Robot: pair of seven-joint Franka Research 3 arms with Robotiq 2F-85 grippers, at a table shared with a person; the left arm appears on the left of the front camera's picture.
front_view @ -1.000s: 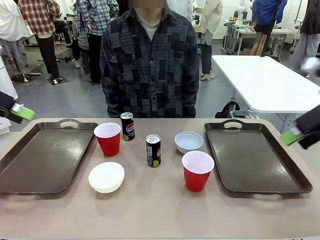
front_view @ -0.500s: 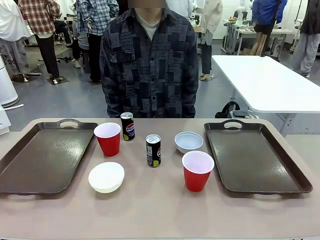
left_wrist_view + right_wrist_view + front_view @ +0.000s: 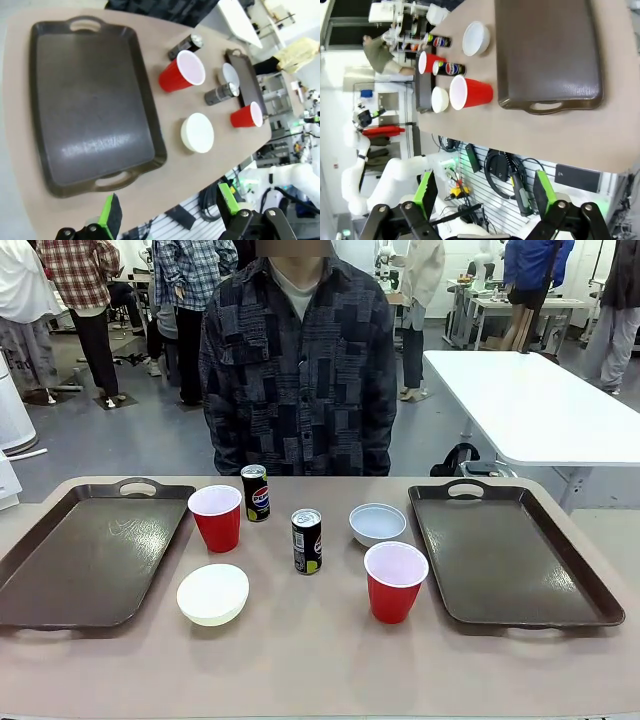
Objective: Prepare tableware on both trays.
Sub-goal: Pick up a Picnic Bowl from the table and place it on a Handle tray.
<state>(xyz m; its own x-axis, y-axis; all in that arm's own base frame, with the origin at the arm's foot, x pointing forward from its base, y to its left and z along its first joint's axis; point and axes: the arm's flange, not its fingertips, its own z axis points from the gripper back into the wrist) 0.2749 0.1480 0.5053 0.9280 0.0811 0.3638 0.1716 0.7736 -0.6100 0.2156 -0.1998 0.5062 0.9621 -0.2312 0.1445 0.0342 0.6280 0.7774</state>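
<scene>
Tableware [image 3: 306,545] sits on the table [image 3: 320,665] between the left tray [image 3: 90,560] and right tray [image 3: 510,550]: far, a red cup [image 3: 217,518], Pepsi can [image 3: 255,492] and white bowl [image 3: 377,524]; nearer, a second bowl [image 3: 213,593], dark can [image 3: 306,535] and second cup [image 3: 394,583]. Left gripper [image 3: 169,207] and right gripper [image 3: 485,192] gape wide, holding nothing.
</scene>
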